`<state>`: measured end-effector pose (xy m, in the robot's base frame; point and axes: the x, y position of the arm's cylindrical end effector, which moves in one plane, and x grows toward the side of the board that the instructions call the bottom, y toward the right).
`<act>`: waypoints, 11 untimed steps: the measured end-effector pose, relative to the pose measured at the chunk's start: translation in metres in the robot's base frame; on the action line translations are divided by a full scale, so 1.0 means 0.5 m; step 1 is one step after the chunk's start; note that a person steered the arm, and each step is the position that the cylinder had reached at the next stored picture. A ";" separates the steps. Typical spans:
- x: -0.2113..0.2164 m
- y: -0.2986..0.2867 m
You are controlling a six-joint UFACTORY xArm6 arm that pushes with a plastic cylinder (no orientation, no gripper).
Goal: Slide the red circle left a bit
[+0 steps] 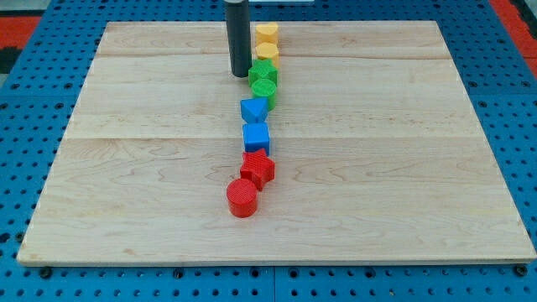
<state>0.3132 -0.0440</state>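
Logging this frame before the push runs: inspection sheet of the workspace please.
Surface: pale wooden board, flat, on a blue pegboard base.
Job's things: red circle at the bottom end of the block line, touching or almost touching the red star above it.
Clutter: going up the view, blue cube, blue block of unclear shape, two green blocks, two yellow blocks; all in one near-vertical chain.
Pincer: none fitted; my tip rests just left of the green blocks, far above the red circle.
Cables: nothing seen.
Surroundings: red patches at the top corners; otherwise nothing seen.
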 end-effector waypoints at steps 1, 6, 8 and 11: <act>0.000 0.000; 0.450 -0.081; 0.480 -0.066; 0.534 0.057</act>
<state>0.5801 -0.0155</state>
